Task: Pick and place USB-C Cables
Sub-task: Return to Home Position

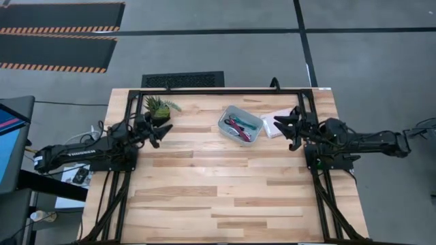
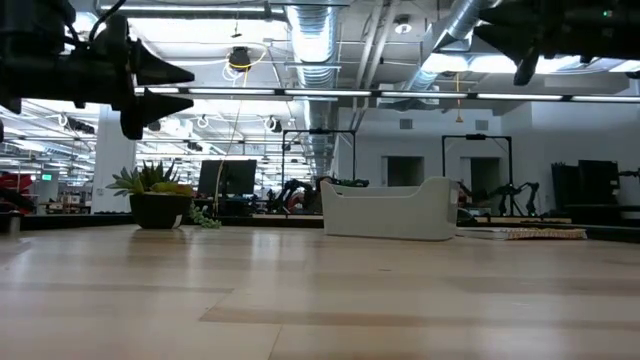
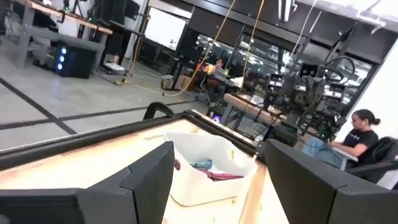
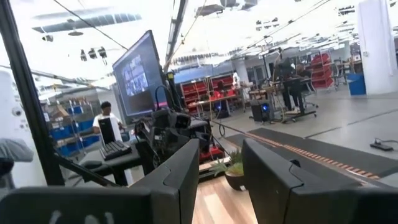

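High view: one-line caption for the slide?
Left gripper, part open, and right gripper, mostly shut, hover at the sides of the table; USB-C cables lie in the grey-white bin between them.

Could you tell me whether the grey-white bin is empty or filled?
Not empty: the grey-white plastic bin holds thin bundled cables, red and teal among them, in the high view.

The pale wooden counter carries a small potted plant near its far left corner, a grey-white bin at far centre, and a flat white notebook just beside the bin.
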